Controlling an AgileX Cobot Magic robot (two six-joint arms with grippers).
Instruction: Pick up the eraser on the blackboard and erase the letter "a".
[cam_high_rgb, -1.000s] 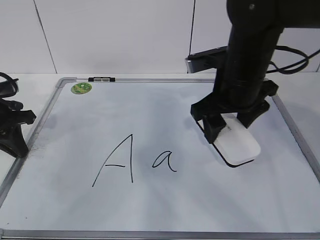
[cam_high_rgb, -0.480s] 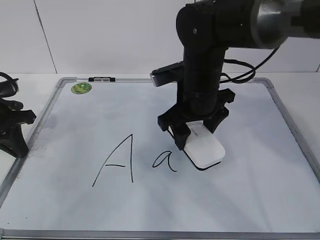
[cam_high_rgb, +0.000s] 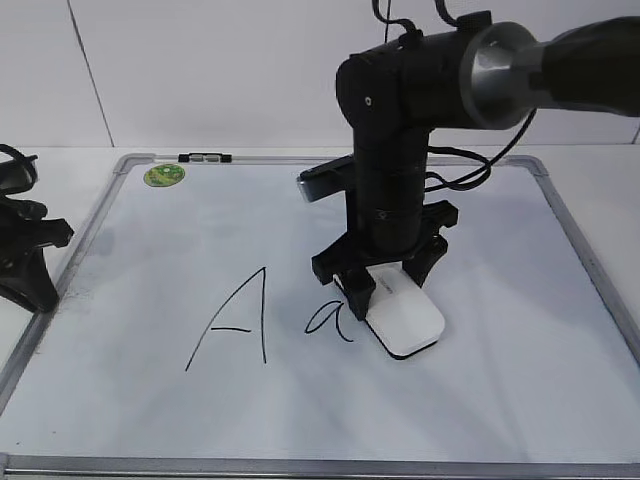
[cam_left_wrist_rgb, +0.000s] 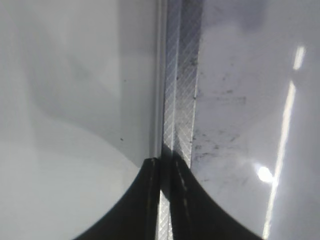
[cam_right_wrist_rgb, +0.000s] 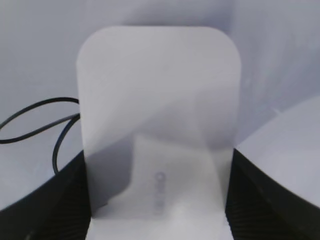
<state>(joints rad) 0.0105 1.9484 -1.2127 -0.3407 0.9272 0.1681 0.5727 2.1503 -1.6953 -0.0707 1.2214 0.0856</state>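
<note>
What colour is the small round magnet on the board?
Green, the magnet at the board's far-left corner; exterior view.

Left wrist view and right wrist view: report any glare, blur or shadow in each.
Left wrist view: glare streak and bright spot on the blackboard, its frame sharp, left gripper dark. Right wrist view: eraser soft-focused and shaded low down, lettering illegible.

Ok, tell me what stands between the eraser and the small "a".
A finger of the right gripper does. The eraser, held in the right hand, sits just right of the letter "a", with that finger between them.
</note>
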